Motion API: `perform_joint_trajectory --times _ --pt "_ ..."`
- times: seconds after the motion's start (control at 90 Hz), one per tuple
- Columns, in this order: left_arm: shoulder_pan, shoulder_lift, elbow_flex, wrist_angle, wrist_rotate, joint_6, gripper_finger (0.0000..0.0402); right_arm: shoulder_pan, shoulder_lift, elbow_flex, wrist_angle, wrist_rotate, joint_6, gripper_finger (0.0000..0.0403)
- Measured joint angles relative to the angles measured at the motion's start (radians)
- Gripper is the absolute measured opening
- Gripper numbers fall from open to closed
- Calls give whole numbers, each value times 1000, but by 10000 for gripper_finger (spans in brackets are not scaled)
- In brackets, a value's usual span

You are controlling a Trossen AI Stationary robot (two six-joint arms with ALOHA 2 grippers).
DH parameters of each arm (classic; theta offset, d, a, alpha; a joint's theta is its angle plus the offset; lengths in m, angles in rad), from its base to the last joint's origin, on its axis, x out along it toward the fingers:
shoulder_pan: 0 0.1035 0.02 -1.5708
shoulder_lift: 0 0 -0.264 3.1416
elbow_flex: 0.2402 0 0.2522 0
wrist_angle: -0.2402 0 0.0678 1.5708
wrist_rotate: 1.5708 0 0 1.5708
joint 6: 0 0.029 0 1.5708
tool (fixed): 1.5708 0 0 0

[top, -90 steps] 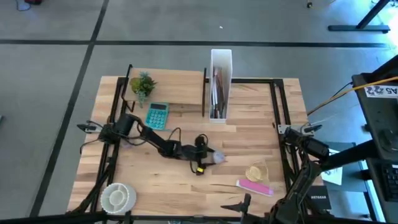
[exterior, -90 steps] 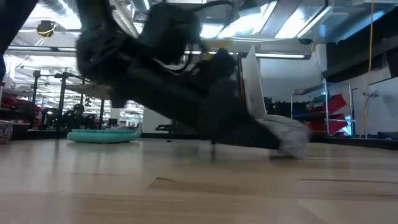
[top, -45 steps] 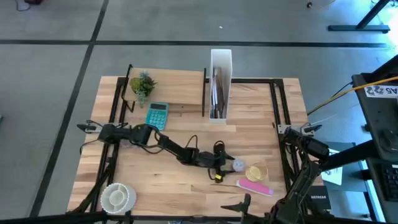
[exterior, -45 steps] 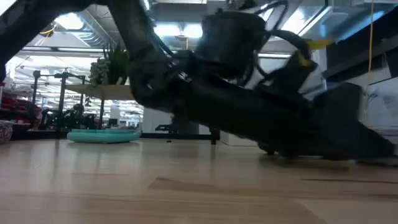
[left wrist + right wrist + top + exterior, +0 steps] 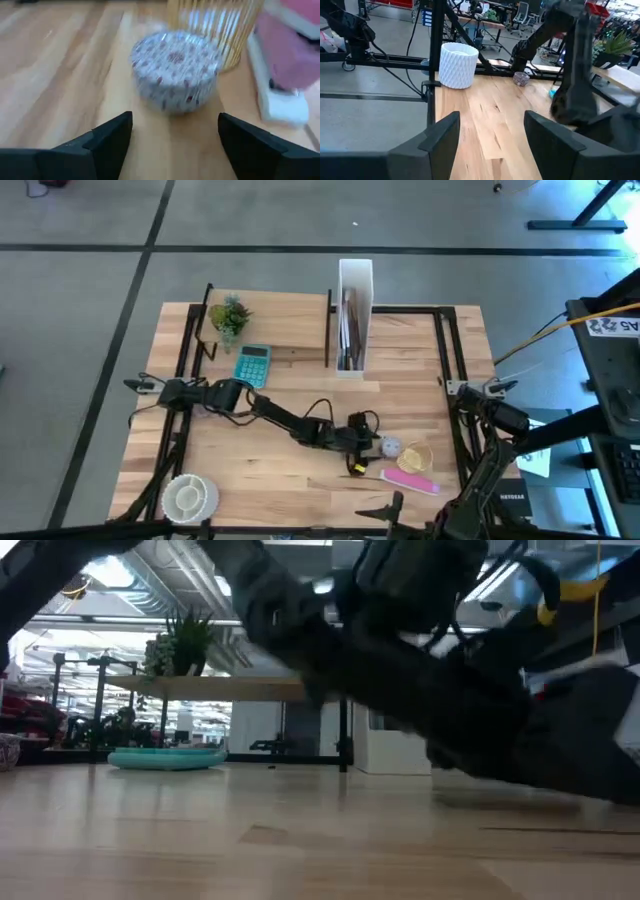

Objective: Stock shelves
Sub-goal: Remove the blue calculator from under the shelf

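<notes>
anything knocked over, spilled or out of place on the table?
Nothing stands out. The plant stands upright on the shelf, the calculator lies flat in front of it, and the file box is upright. The open left gripper faces an upright patterned cup beside a gold wire basket. No spill shows.

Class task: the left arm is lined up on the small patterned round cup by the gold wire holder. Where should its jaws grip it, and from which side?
Probably across the round side wall of the patterned cup, coming in low from the near side the open left gripper already faces. The gold wire holder stands right behind it, so a far-side approach looks blocked.
</notes>
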Motion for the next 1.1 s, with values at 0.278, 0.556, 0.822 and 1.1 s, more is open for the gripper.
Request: perform_joint_trajectory --times 0.278,0.556,0.822,1.1 --pt "-54 -298 1 -671 -322 -25 276 0 0 0 -3 1 1 207" --pt "-183 -602 1 -1395 -506 -354 276 -12 0 0 -2 29 1 207" --pt "-336 -859 -73 -1805 -531 -903 276 -122 0 1 -20 -105 1 207" --pt "-305 -1024 -453 -1637 -445 -1115 251 -230 0 1 -30 -287 26 207"
